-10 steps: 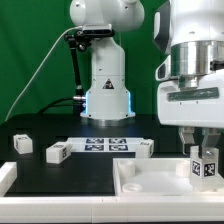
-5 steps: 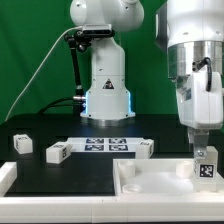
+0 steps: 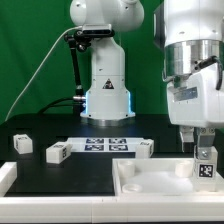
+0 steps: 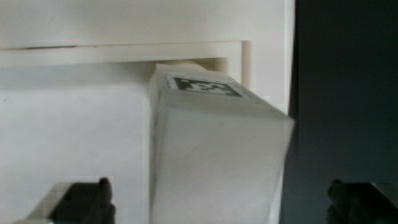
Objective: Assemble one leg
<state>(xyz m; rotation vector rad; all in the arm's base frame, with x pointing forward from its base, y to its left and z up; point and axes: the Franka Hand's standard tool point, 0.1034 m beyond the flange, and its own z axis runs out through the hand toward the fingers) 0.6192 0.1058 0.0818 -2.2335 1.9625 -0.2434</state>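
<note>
Leg [image 4: 214, 150] (tagged) stands between spread fingers [image 4: 84, 200].

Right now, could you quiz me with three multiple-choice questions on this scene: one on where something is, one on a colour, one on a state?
1. Where is the leg under the gripper?
A. on the marker board
B. on the white tabletop, at the exterior view's right
C. against the arm's base

2. What colour is the backdrop?
A. green
B. red
C. white

3. How does that leg stand?
A. lying flat on the black table
B. upside down in the air
C. upright

Answers:
1 B: the leg sits on the tabletop, far from the marker board.
2 A: the backdrop behind the arm is green.
3 C: the leg is taller than it is wide, its tag facing the camera.
</note>
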